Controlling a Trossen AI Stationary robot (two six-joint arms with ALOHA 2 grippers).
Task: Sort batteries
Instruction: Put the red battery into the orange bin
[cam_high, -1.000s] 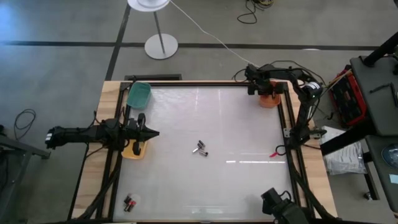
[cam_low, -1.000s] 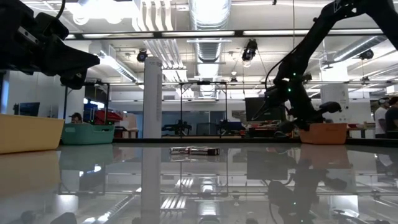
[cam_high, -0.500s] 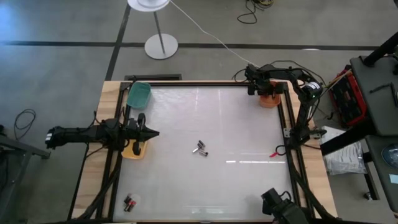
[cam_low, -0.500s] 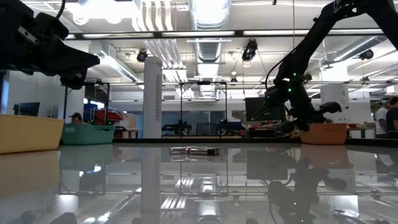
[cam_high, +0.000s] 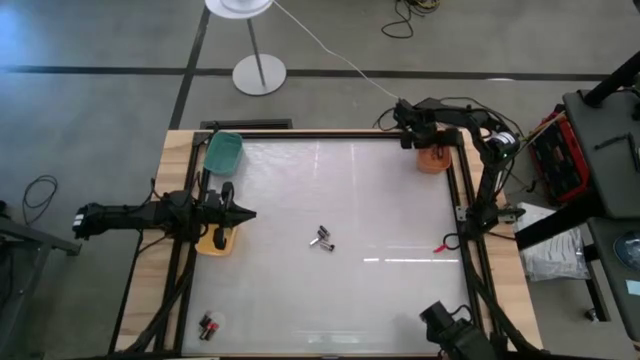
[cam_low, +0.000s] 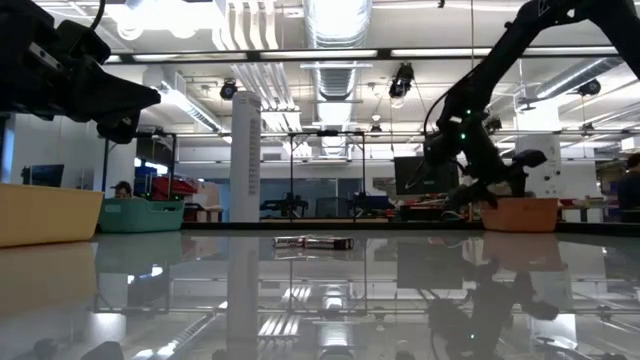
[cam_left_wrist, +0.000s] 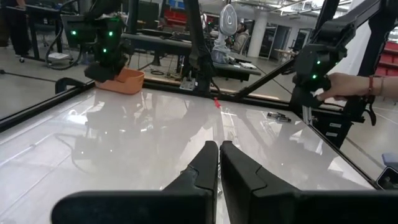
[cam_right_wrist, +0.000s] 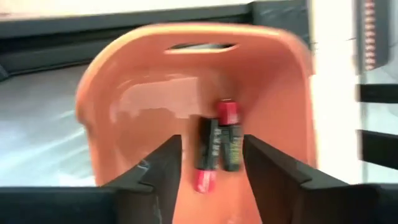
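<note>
Two dark batteries with red ends (cam_right_wrist: 214, 144) lie side by side inside the orange bin (cam_right_wrist: 143, 112) at the table's far right corner (cam_high: 435, 160). My right gripper (cam_right_wrist: 211, 155) hangs open just above that bin (cam_high: 428, 142), slanting down, one finger on either side of the pair and touching neither. More batteries (cam_high: 322, 239) lie at the table's middle (cam_low: 313, 241), and a few more batteries (cam_high: 208, 324) sit near the front left corner. My left gripper (cam_high: 250, 214) waits shut and level at the left edge (cam_left_wrist: 219, 146).
A yellow bin (cam_high: 214, 241) stands under my left arm, and a green bin (cam_high: 223, 150) sits at the far left corner. A small red thing (cam_high: 440, 246) lies by the right edge. A person's hand (cam_left_wrist: 345, 84) shows beyond the table's frame.
My right gripper has risen a little above the orange bin and tipped slightly. The batteries on the table have stayed where they were.
</note>
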